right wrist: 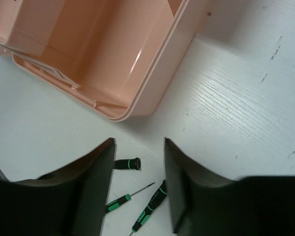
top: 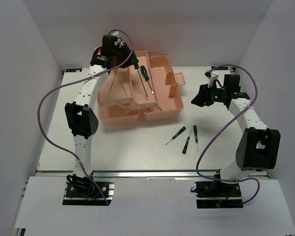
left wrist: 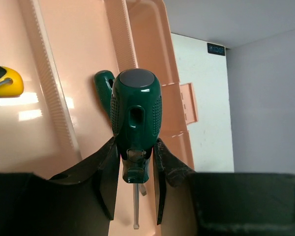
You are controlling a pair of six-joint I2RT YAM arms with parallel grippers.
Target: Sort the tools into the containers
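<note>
The pink toolbox (top: 163, 115) stands open at mid-table. My left gripper (top: 134, 63) is over its back part, shut on the handle of the large green screwdriver (top: 145, 78), whose shaft slants down into the middle tray. In the left wrist view the fingers (left wrist: 108, 162) press both sides of that handle (left wrist: 136, 105). Thin rods (top: 119, 84) lie in the left tray, and one yellow handle (left wrist: 5, 83) shows. Three small screwdrivers (top: 176, 135) (top: 187, 144) (top: 195, 133) lie on the table in front. My right gripper (top: 201, 97) is open and empty, right of the toolbox.
The right wrist view looks past the toolbox's corner (right wrist: 132, 110) to the small screwdrivers (right wrist: 150, 209) lying on the white table (right wrist: 236, 98). White walls enclose the table on three sides. Purple cables loop from both arms.
</note>
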